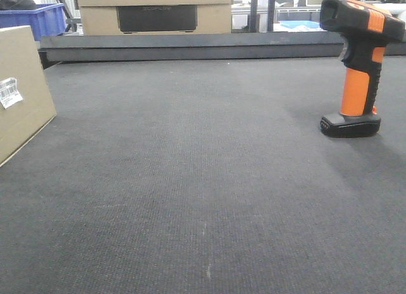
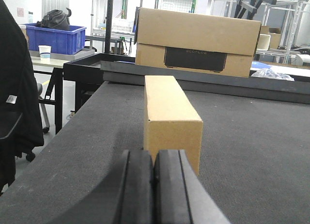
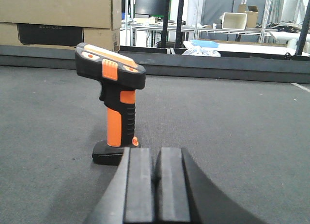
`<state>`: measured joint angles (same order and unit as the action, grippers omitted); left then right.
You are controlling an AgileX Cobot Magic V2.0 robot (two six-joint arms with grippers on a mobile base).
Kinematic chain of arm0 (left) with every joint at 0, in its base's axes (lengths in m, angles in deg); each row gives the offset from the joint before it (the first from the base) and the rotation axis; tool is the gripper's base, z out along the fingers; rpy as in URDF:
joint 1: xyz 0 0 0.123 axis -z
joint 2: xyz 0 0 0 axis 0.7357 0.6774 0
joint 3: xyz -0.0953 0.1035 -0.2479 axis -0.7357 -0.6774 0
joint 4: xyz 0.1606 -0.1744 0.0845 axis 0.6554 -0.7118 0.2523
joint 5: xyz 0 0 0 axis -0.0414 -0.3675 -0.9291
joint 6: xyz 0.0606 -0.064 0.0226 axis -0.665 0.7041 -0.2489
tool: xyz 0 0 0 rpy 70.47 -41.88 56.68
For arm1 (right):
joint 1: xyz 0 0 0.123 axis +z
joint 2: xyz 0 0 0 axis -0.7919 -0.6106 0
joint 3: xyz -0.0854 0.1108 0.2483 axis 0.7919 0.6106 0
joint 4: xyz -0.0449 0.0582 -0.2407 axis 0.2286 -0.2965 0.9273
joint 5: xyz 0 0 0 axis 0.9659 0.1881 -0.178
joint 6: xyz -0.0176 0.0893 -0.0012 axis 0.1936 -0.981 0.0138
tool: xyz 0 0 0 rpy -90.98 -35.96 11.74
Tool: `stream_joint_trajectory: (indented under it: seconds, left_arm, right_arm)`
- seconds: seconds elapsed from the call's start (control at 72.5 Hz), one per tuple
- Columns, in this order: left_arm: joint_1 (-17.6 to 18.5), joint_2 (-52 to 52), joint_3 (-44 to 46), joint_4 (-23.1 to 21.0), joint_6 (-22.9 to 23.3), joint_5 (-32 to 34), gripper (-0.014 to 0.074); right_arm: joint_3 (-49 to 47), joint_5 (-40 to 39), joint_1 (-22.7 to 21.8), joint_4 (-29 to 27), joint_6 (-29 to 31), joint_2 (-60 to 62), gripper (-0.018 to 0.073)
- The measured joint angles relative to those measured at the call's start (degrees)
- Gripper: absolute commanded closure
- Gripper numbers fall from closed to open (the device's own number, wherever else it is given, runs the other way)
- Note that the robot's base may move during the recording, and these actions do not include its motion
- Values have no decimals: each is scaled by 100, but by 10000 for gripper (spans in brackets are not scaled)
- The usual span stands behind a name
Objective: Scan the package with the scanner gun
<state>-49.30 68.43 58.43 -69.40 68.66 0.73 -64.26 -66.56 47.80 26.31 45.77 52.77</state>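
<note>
The black and orange scanner gun (image 1: 357, 65) stands upright on its base at the right of the dark mat, its head pointing left. In the right wrist view the scanner gun (image 3: 113, 100) stands just beyond and left of my right gripper (image 3: 156, 158), which is shut and empty. The package, a long cardboard box (image 1: 19, 91) with a white label, lies at the mat's left edge. In the left wrist view the package (image 2: 169, 115) lies end-on directly ahead of my left gripper (image 2: 155, 161), which is shut and empty. Neither gripper shows in the front view.
A black raised rail (image 1: 190, 47) runs along the mat's far edge. Behind it stand a large cardboard carton (image 1: 155, 11) and a blue bin (image 1: 39, 18). A black chair (image 2: 17, 103) is off the table's left side.
</note>
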Motion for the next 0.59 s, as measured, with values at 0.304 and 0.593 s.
stream_joint_trajectory:
  seconds: [0.304,0.593]
  left_arm:
    - [0,0,0,0,0,0,708]
    - [0,0,0,0,0,0,708]
  right_arm:
    - [0,0,0,0,0,0,727]
    - [0,0,0,0,0,0,727]
